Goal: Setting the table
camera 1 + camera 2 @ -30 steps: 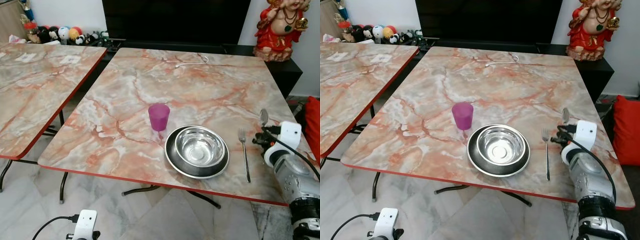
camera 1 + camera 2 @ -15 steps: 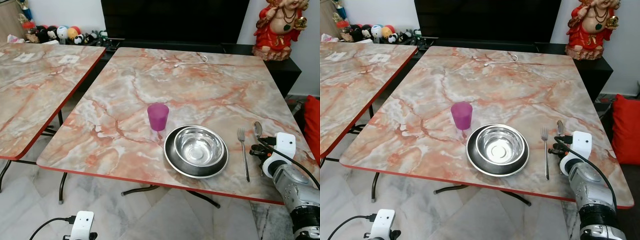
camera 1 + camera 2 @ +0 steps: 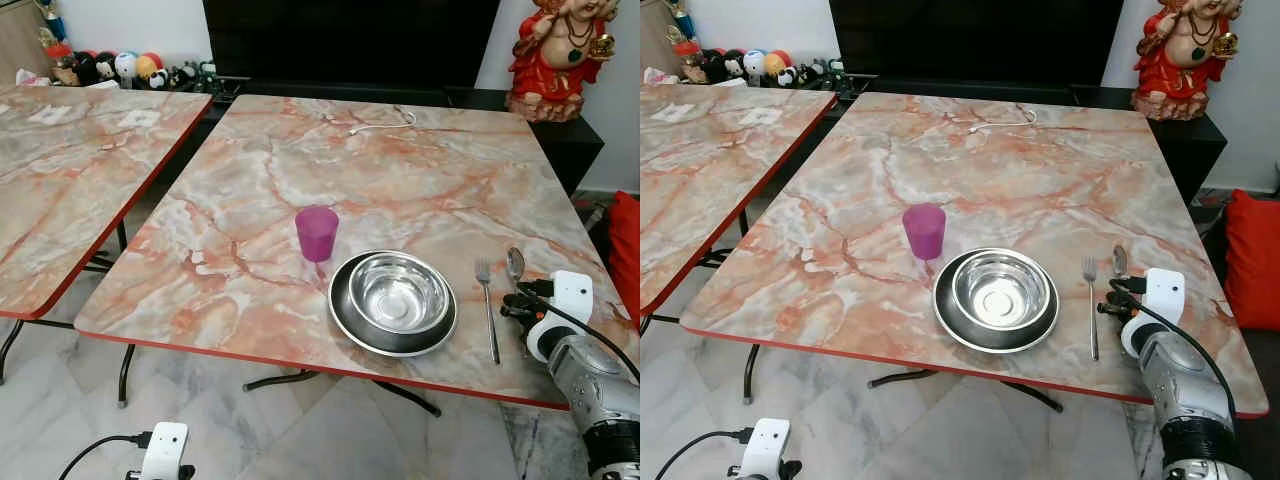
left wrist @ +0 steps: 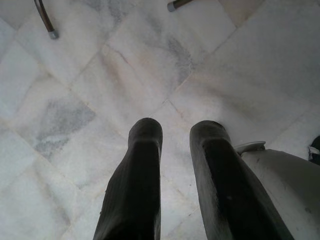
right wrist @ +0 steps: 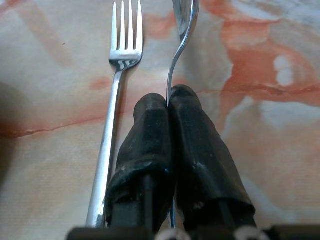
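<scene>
A steel bowl (image 3: pixel 393 293) sits in a dark plate (image 3: pixel 343 312) near the front edge of the marble table (image 3: pixel 400 170). A purple cup (image 3: pixel 317 233) stands just left of it. A fork (image 3: pixel 488 304) lies to the right of the plate. My right gripper (image 5: pixel 169 102) is shut on the handle of a spoon (image 5: pixel 183 27), holding it low over the table just right of the fork, bowl end pointing away; the spoon (image 3: pixel 515 265) also shows ahead of the wrist. My left gripper (image 4: pixel 175 132) hangs open above the floor.
A second marble table (image 3: pixel 60 170) stands to the left. A white cable (image 3: pixel 385 124) lies at the far side of the main table. A red statue (image 3: pixel 555 55) stands at the back right, with a red cushion (image 3: pixel 1252 260) beside my right arm.
My right gripper has carried the spoon down and inward toward the fork over the last second, and now holds it low beside the fork. The left arm has stayed idle.
</scene>
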{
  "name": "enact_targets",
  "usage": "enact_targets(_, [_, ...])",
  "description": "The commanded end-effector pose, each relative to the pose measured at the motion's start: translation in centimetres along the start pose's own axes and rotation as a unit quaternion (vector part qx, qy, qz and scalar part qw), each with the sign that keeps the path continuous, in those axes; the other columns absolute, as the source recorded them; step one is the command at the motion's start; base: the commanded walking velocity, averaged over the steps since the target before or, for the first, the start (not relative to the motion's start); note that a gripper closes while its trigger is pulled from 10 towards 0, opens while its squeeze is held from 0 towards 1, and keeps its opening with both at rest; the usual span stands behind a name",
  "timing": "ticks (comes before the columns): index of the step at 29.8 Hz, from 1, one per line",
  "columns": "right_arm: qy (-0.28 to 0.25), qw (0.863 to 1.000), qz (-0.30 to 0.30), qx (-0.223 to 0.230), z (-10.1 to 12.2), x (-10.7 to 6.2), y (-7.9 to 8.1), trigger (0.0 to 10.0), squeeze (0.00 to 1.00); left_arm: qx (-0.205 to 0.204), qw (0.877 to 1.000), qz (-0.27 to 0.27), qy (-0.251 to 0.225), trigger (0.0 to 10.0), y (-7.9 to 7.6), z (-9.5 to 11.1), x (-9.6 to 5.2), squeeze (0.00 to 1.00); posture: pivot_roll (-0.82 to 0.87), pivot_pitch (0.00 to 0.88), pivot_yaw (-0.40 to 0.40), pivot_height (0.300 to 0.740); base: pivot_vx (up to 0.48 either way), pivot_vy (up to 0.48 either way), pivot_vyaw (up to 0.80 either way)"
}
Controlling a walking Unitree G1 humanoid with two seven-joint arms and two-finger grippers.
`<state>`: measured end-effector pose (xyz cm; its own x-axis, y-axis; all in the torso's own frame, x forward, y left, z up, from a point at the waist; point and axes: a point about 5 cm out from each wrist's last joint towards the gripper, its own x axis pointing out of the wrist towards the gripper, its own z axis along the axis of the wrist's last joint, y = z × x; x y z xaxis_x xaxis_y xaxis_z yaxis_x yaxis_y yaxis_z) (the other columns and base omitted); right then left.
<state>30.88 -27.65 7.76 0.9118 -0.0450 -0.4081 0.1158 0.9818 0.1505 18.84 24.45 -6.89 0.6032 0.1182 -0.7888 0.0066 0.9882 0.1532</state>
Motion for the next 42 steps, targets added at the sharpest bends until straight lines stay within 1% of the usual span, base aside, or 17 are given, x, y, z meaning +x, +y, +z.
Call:
enact_targets(1, [-0.004,1.0,0.001,-0.004,0.1,-0.1,0.2,10.0,0.0,-0.003,1.0,0.005,0.018,10.0,0.3,-1.0,-0.2,0.0,0.05,0.006,-0.003,0.74,0.0,0.0,0.0])
enact_targets(11, [-0.007,1.0,0.007,0.002,0.2,0.2,0.8,10.0,0.0,-0.006,1.0,0.009,0.018,10.0,0.6,-1.0,-0.3,0.0,0.05,0.02,-0.003,0.74,0.0,0.0,0.0])
enact_targets(15, [-0.004,1.0,0.009,-0.007,0.2,0.2,1.0,10.0,0.0,-0.008,1.0,0.01,0.016,10.0,0.7,-0.9,-0.2,0.0,0.05,0.023,-0.004,0.74,0.0,0.0,0.0])
enact_targets(21, [-0.004,1.0,0.007,-0.007,0.2,0.2,0.9,10.0,0.0,-0.008,1.0,0.011,0.017,10.0,1.1,-1.1,-0.4,0.0,0.05,0.027,-0.003,0.74,0.0,0.0,0.0])
enact_targets(27, [-0.005,1.0,-0.007,-0.011,0.4,0.1,0.3,10.0,0.0,-0.01,1.0,0.015,0.023,10.0,1.8,-1.9,-0.7,0.0,0.05,0.03,-0.002,0.74,0.0,0.0,0.0])
enact_targets(35, [-0.003,1.0,-0.004,-0.015,0.1,0.2,0.6,10.0,0.0,-0.009,0.999,0.017,0.026,10.0,2.2,-2.1,-0.8,0.0,0.05,0.03,-0.002,0.74,0.0,0.0,0.0])
enact_targets(36, [-0.003,1.0,-0.003,-0.014,0.1,0.3,0.7,10.0,0.02,-0.009,0.999,0.018,0.026,10.0,2.2,-2.1,-0.8,0.0,0.05,0.03,-0.002,0.74,0.0,0.0,0.0])
enact_targets(37, [-0.003,1.0,-0.003,-0.014,0.1,0.3,0.7,10.0,0.09,-0.009,0.999,0.018,0.026,10.0,2.2,-2.1,-0.8,0.0,0.05,0.034,0.001,0.74,0.0,0.0,0.0])
enact_targets(42, [-0.002,1.0,-0.007,-0.013,0.1,0.4,0.7,10.0,0.11,-0.01,0.999,0.018,0.027,10.0,2.2,-2.2,-0.8,0.0,0.05,0.035,0.001,0.74,0.0,0.0,0.0])
